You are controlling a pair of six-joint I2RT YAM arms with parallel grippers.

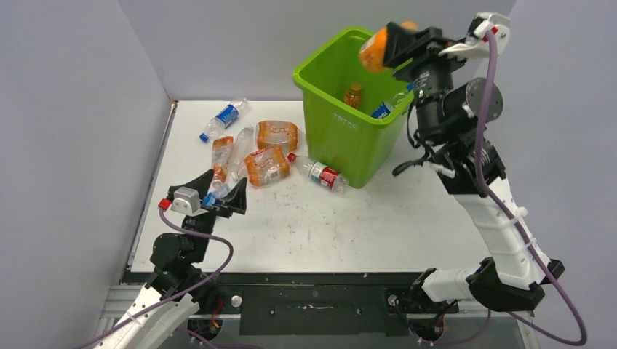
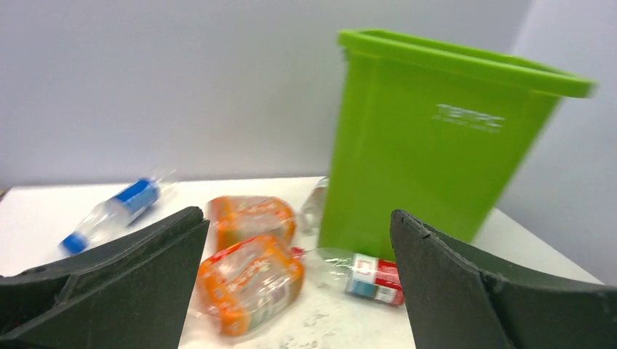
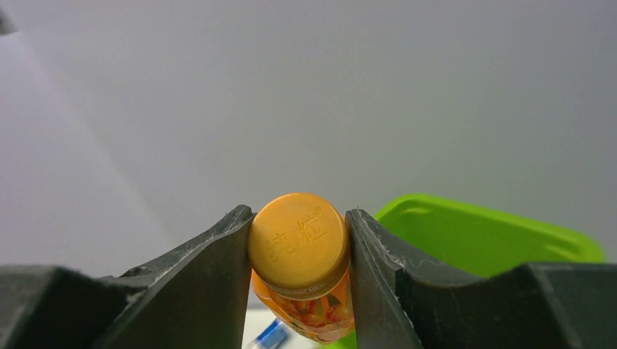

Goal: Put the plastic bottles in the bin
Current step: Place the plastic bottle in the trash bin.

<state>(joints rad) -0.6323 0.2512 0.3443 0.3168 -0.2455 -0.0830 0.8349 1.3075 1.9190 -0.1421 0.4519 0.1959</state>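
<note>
Overhead, the right gripper (image 1: 394,46) pinched an orange bottle (image 1: 372,51) by its cap (image 3: 297,234) above the bin (image 1: 327,109); the left gripper (image 1: 227,190) gaped empty near loose bottles (image 1: 267,166) on the scuffed white table (image 1: 349,225), grey walls (image 1: 73,109) around.

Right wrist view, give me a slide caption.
Right end effector clamped on an orange-capped bottle, green bin rim beyond.

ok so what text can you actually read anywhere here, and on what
"纯粒" (best guess): raised characters on the orange cap of the bottle in the right gripper.
White lettering on the bin: too blurred to read.
Labels on the loose bottles: too blurred or small.
</note>
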